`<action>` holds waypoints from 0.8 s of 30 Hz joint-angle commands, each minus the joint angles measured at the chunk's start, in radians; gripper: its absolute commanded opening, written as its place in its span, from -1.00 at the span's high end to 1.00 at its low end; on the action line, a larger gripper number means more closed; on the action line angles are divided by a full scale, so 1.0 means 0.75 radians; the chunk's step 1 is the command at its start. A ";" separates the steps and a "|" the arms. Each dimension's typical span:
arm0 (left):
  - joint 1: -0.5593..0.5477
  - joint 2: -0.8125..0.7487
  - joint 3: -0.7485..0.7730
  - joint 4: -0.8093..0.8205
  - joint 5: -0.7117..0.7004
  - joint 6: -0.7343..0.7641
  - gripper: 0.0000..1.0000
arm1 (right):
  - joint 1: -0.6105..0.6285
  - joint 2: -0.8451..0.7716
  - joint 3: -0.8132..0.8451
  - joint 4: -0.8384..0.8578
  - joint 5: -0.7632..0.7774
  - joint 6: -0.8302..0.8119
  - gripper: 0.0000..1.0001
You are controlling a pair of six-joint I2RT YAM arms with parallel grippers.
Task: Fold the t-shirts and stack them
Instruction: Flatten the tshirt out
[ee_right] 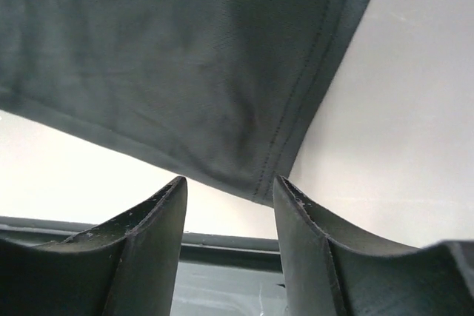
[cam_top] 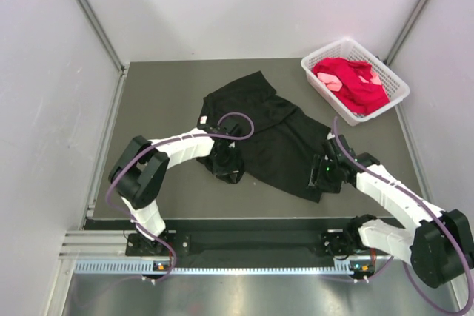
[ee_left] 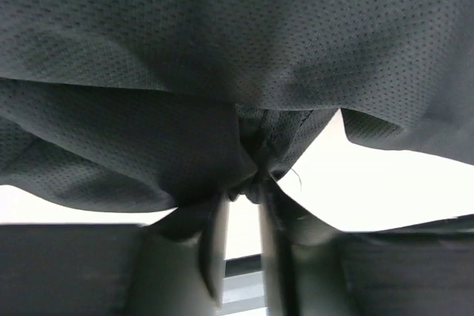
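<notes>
T-shirt (cam_top: 278,135), black perforated mesh, crumpled, stitched hem

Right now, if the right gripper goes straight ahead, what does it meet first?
Probably the black t-shirt: its hemmed corner lies just ahead between the right gripper's open fingers, though depth is unclear.

Basket (cam_top: 326,88) blocks far-right corner; table (cam_top: 159,94) left of black t-shirt (cam_top: 274,138) lies open.
</notes>
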 commanded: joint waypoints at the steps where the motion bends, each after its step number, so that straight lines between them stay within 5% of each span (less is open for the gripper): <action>1: 0.003 -0.043 0.012 -0.010 -0.051 0.014 0.50 | -0.007 -0.011 -0.008 -0.028 0.051 0.041 0.00; 18: 0.003 -0.313 -0.021 -0.159 -0.108 -0.009 0.81 | -0.017 0.028 -0.139 0.092 0.001 0.088 0.25; 24: 0.005 -0.435 0.014 -0.282 -0.232 0.004 0.82 | -0.019 -0.025 -0.084 0.023 0.014 0.088 0.84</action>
